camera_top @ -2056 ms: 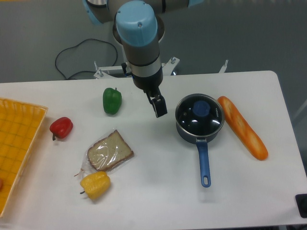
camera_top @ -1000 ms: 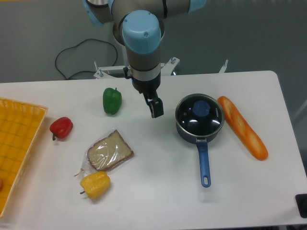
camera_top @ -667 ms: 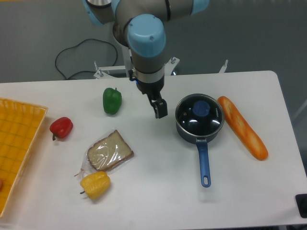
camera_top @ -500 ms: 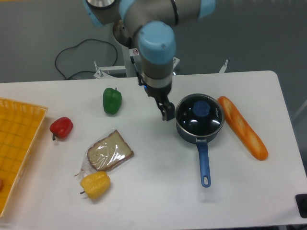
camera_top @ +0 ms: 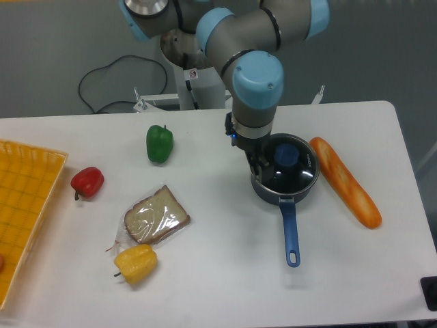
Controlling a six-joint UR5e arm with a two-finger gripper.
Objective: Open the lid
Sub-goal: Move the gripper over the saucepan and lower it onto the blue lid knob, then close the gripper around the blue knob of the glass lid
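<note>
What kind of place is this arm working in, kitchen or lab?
Most likely a robotics lab, not a kitchen: a bare white table on a grey floor, a loose cable behind it, and toy-looking food such as the baguette beside the saucepan.

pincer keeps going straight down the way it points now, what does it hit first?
Most likely the glass lid on the saucepan, near its left rim and short of the blue knob. The pincer tips overlap that edge here, but height is unclear from this view.
</note>
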